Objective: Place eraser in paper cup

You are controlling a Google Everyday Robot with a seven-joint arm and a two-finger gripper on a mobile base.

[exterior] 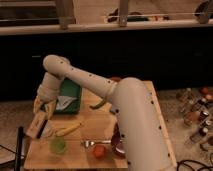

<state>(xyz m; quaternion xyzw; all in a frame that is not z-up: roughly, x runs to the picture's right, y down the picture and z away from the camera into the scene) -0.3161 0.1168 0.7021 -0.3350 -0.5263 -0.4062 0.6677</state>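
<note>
Currently your gripper (43,110) hangs well above the left edge of the wooden table (95,120), closed on the upper end of the eraser (36,126). You hold the eraser tilted, tan face showing, its lower end reaching past the table's left edge. A pale shape just right of that lower end appears to be the paper cup (48,132); its rim cannot be confirmed. Noted nearby: a banana (68,129) beside that shape, a translucent green cup (58,145) in front, and a green tray (70,92) behind the gripper.
</note>
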